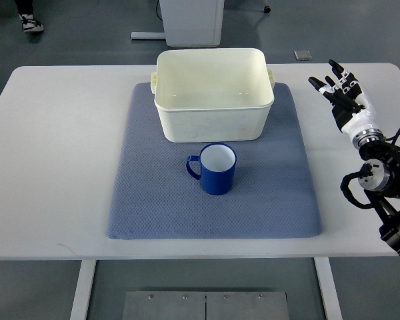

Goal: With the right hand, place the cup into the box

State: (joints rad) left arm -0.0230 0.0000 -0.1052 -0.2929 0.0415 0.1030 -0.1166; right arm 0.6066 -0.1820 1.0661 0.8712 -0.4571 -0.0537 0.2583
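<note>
Your right hand (343,100) hovers over the counter (53,167) at its right side, fingers (320,85) spread and holding nothing, well apart from the cup (215,169). That blue cup stands upright on the blue-grey mat (153,207), handle pointing left, just in front of the cream box (213,93). The box sits at the mat's far edge, and it looks empty from where you're watching.
</note>
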